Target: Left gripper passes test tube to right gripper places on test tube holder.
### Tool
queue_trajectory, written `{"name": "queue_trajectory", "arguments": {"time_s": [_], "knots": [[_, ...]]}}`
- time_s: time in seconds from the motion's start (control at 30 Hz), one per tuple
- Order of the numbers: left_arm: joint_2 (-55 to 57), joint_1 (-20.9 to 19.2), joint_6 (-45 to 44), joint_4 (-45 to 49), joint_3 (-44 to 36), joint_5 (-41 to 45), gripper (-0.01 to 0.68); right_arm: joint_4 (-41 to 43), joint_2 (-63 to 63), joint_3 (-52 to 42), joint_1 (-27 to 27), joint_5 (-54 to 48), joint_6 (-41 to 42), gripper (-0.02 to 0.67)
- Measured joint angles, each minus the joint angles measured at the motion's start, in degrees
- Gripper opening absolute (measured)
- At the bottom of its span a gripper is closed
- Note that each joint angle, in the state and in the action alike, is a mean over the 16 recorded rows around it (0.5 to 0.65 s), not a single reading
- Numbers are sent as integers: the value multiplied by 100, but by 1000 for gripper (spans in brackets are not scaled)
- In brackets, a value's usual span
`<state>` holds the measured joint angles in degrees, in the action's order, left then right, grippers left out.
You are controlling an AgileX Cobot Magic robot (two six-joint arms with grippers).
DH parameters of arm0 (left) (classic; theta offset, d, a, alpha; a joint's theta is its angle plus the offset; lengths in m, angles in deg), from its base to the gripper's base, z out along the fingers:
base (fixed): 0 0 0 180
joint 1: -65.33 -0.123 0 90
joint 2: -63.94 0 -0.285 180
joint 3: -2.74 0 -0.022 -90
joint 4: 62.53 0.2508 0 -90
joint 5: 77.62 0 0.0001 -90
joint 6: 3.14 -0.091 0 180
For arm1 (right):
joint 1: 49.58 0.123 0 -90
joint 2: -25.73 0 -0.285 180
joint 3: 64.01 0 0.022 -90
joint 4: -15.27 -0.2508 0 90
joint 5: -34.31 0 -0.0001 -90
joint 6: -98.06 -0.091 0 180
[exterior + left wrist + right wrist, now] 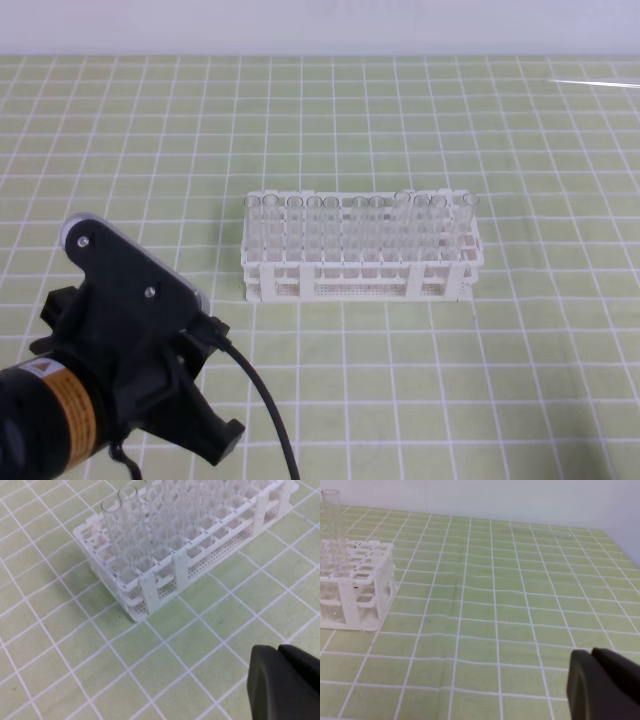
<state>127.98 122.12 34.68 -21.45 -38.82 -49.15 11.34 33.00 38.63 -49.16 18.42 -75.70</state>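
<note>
Hovering: black two-fingered left gripper (pixel 215 440), jaws state unreadable | nearing: white tiered plastic test tube holder (pixel 360 275) | risking: knocking crowded clear tubes.

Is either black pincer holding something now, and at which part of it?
No held thing shows. Both wrist views show only a black fingertip corner, left pincer and right pincer, over green checked cloth. The clear tubes stand in the white plastic rack.

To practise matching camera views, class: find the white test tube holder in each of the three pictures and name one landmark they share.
Exterior high: the test tube holder stands mid-frame, slightly right of centre.
Left wrist: the holder fills the upper middle, running off the top edge.
Right wrist: only its end shows at the left edge.
Shared landmark: the green grid cloth.
</note>
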Motion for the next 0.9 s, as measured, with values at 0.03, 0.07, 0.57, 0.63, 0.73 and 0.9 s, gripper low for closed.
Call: {"name": "queue_trajectory", "arguments": {"time_s": [0.03, 0.07, 0.57, 0.63, 0.73, 0.9], "knots": [[0, -1, 0, 2, 0, -1, 0, 0, 0, 0, 0, 0, 0, -2], [0, -1, 0, 2, 0, -1, 0, 0, 0, 0, 0, 0, 0, -2], [-792, -125, -451, -281, -9, 128, 0, 0, 0, 0, 0, 0, 0, -2], [-1130, -258, -586, -357, -23, 118, 0, 0, 0, 0, 0, 0, 0, -2], [-1714, -556, -839, -494, -68, 74, 0, 0, 0, 0, 0, 0, 0, -2], [-2806, -1445, -1540, -905, -274, -187, 0, 0, 0, 0, 0, 0, 0, -2]]}}
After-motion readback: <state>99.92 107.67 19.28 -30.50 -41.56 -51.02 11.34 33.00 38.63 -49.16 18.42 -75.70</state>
